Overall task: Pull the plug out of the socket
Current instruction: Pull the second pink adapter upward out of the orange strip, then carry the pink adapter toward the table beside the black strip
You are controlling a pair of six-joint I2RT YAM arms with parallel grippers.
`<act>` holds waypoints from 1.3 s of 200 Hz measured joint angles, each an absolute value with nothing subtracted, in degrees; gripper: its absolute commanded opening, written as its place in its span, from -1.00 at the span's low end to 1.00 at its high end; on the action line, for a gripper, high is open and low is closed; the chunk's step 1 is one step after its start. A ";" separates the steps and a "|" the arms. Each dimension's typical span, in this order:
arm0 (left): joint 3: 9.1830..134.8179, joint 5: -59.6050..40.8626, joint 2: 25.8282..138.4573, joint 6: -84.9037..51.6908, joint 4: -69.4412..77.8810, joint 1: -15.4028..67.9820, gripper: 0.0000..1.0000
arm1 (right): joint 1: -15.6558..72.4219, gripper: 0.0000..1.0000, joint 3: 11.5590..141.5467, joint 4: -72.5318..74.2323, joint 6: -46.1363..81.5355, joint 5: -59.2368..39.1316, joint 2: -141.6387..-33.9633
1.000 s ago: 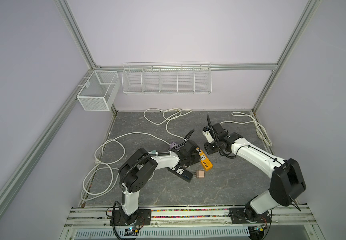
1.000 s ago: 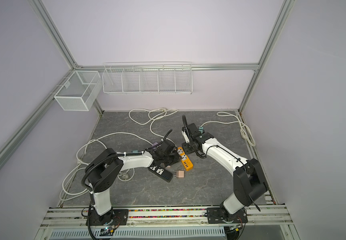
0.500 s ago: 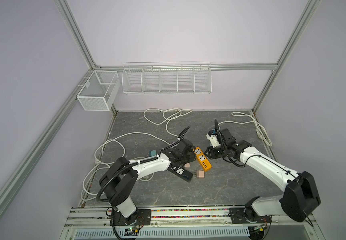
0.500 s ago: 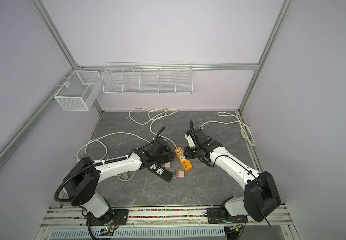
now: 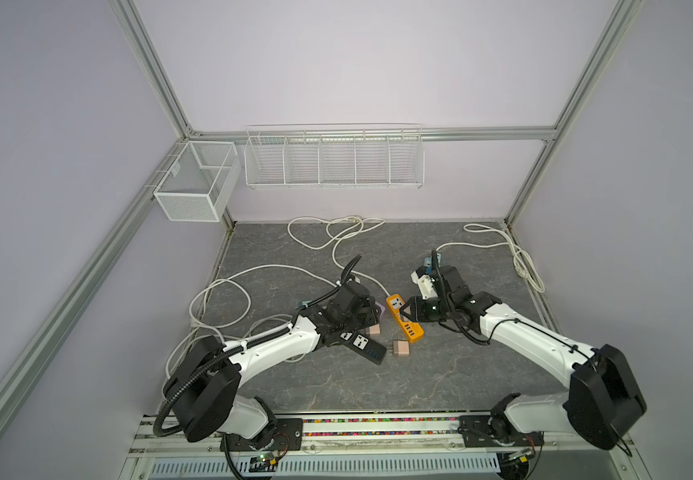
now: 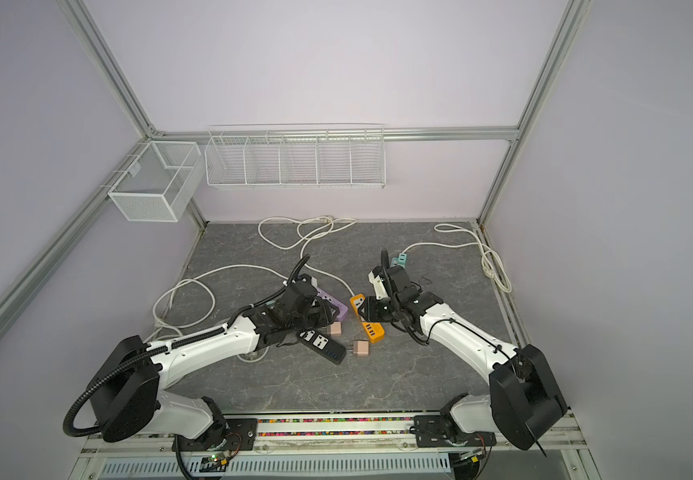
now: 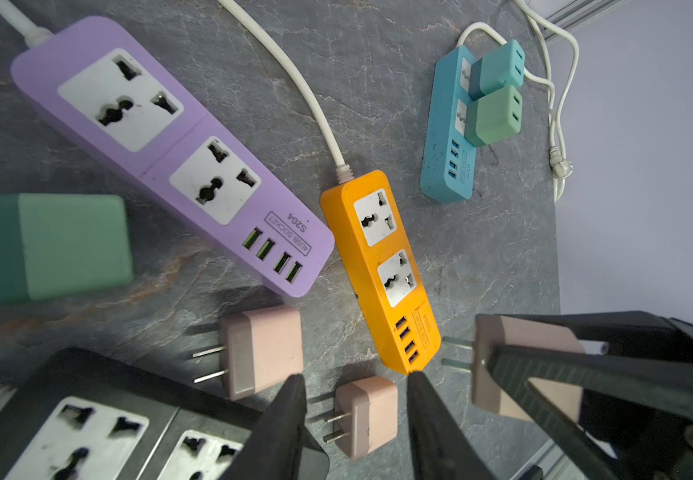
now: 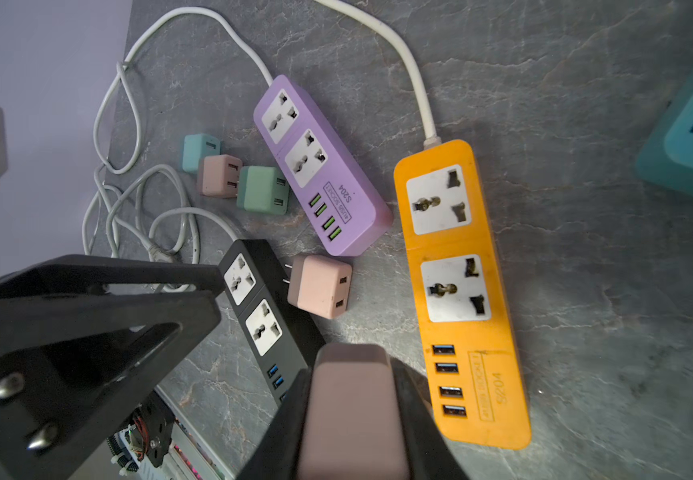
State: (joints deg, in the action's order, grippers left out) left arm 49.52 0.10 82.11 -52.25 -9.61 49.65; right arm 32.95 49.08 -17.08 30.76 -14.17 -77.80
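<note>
Soft, even light all over.
Top views look sharp; wrist views bend at the edges and blur the near fingers (image 7: 288,419) and green plug (image 7: 49,245).

Wire rack (image 5: 333,160), mesh basket (image 5: 189,201)

Both arms, left (image 5: 278,353) and right (image 5: 523,349), have white links and round black joints. A black ribbed hose (image 5: 347,272) and thin black cables run along them. The fingers (image 8: 87,332) are black, with silver screws (image 8: 6,384).
</note>
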 measured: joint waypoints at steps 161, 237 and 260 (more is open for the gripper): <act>43.68 0.01 76.05 -50.41 -11.03 47.22 -0.09 | 38.52 -0.56 41.80 -0.99 40.36 -12.53 -86.59; 43.00 -0.01 75.83 -50.46 -10.48 46.87 -0.08 | 38.76 -0.52 43.07 0.99 40.27 -12.03 -92.25; 42.83 -0.03 75.85 -50.46 -10.22 46.87 -0.08 | 38.79 -0.46 43.59 1.41 40.29 -12.03 -92.97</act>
State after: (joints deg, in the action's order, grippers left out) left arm 42.83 -0.03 75.85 -50.46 -10.22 46.87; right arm 38.79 43.59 1.41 40.29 -12.03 -92.97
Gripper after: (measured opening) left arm 0.459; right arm 0.302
